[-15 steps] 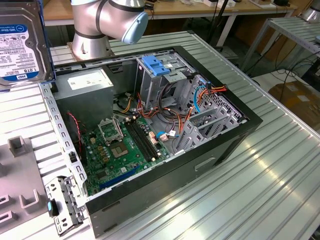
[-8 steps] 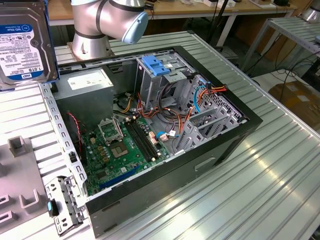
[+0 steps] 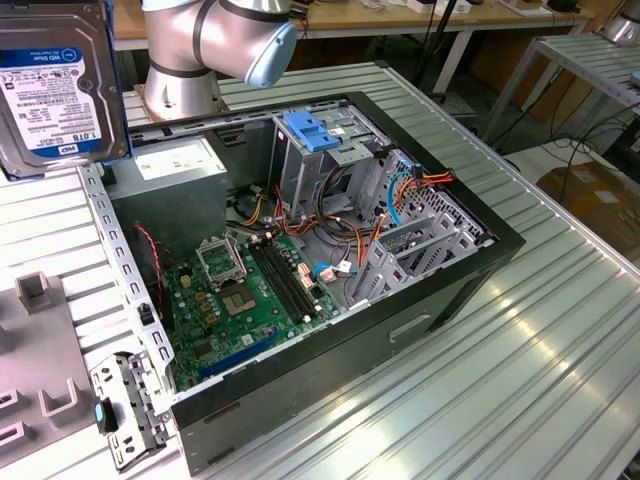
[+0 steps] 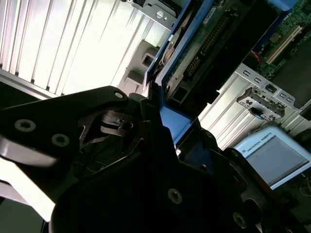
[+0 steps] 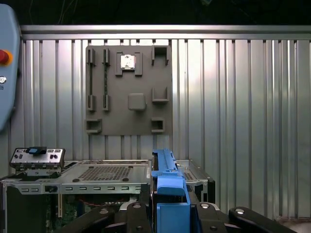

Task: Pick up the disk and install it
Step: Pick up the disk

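Observation:
The disk (image 3: 55, 80) hangs in the air at the exterior view's top left, label side showing, with blue rails along its edges. In the first wrist view it (image 5: 167, 187) appears edge-on, its blue rail clamped between the black fingers of my gripper (image 5: 170, 216). The second wrist view has its green circuit-board underside (image 4: 214, 34) and blue rail rising out of the gripper (image 4: 163, 128), which is shut on it. The disk is held well above the open computer case (image 3: 480, 250), off the case's far left corner.
Inside the case stand a metal drive cage with a blue latch (image 3: 310, 130), a grey power-supply box (image 3: 180, 160), a green motherboard (image 3: 240, 290) and loose cables (image 3: 400, 190). A grey fixture plate (image 5: 129, 92) lies on the ribbed table (image 3: 520, 380). The arm's base (image 3: 190, 60) stands behind the case.

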`<state>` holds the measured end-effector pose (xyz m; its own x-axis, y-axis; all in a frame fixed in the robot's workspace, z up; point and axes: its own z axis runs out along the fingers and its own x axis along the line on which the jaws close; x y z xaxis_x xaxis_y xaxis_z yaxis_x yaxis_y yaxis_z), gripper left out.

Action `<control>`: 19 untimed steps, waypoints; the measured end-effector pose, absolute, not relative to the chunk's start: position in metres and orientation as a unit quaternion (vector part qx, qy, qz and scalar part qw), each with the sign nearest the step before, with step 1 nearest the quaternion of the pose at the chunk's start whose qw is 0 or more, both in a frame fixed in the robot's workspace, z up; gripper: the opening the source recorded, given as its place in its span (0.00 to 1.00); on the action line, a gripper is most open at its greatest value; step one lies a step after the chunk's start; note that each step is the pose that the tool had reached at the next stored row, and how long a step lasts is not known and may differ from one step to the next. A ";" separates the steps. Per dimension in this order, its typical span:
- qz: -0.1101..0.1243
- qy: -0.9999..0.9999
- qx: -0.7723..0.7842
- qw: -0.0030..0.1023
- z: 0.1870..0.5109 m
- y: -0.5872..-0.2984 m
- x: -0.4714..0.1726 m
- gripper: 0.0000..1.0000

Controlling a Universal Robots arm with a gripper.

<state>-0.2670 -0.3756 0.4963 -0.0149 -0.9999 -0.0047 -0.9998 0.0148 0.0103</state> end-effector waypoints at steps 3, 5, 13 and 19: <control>-0.005 -0.712 0.702 0.002 0.496 -0.376 -0.262 0.37; -0.005 -0.712 0.702 0.002 0.496 -0.376 -0.260 0.37; -0.005 -0.712 0.702 0.002 0.496 -0.379 -0.250 0.37; -0.005 -0.712 0.702 0.002 0.496 -0.384 -0.245 0.37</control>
<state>-0.2447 -0.3842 0.4962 -0.0149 -0.9999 -0.0047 -0.9998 0.0149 0.0103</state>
